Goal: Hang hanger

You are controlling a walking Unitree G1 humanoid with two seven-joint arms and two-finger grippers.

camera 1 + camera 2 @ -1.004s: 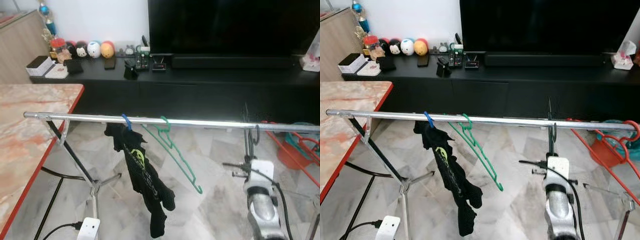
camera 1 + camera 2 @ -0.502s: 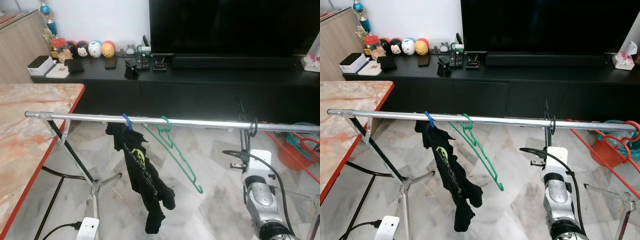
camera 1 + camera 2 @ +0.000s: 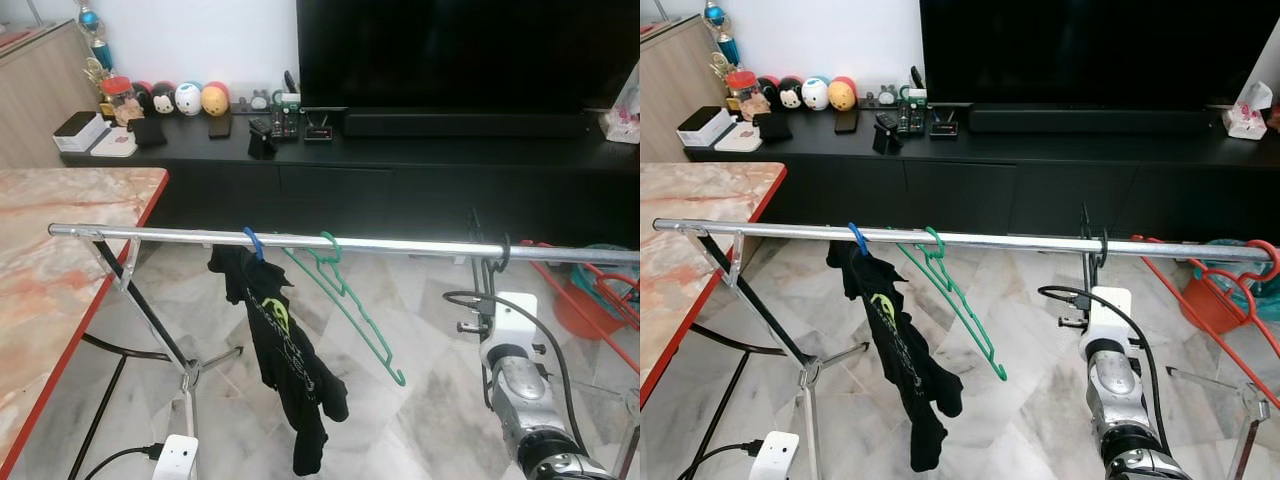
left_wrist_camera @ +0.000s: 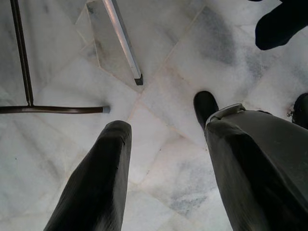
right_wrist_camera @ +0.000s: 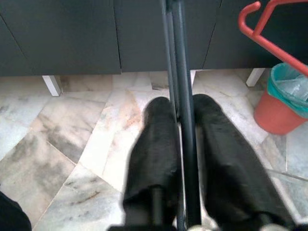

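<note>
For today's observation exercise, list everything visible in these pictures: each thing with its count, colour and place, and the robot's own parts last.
Clothes rail: one, silver, across the foreground.
Blue hanger: one, on the rail, carrying a black garment.
Green hanger: one, empty, beside it on the rail.
Black hanger: one, hooked over the rail, between the right gripper's fingers.
Red hangers: several, at the rail's right end.
Bucket: one, orange-red, on the floor.
TV: one, black, on a black cabinet.
Table: one, marble-topped, red-edged, left.
Right gripper: shut on the black hanger.
Left gripper: open, over the floor.
</note>
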